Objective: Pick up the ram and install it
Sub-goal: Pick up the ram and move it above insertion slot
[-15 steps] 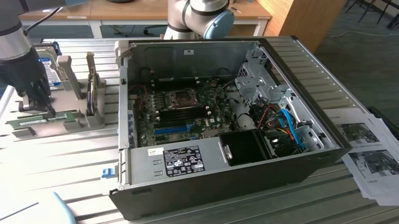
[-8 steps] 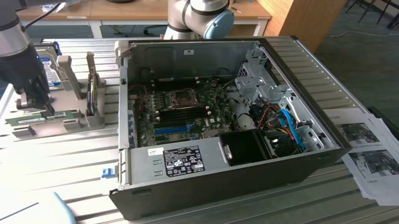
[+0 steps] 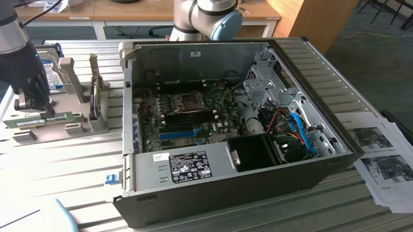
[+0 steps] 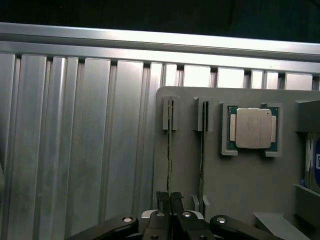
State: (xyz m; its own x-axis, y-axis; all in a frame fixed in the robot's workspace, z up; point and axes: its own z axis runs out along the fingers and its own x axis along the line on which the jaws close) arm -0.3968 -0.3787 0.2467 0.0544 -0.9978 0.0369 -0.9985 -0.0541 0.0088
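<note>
Gripper point(image 4: 169, 200): jaws drawn narrow, pinching the ram point(image 4: 169, 150), which stands on edge in the grey holder point(image 4: 240, 185) on the tabletop point(image 4: 75, 150). Second stick point(image 4: 202, 160) just beside; processor point(image 4: 252, 128) near.

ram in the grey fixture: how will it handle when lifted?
The ram is a thin board standing on edge, so probably stiff and light. Seated in narrow fixture slots, it may bind if pulled tilted. The gripper pinches its faces.
</note>
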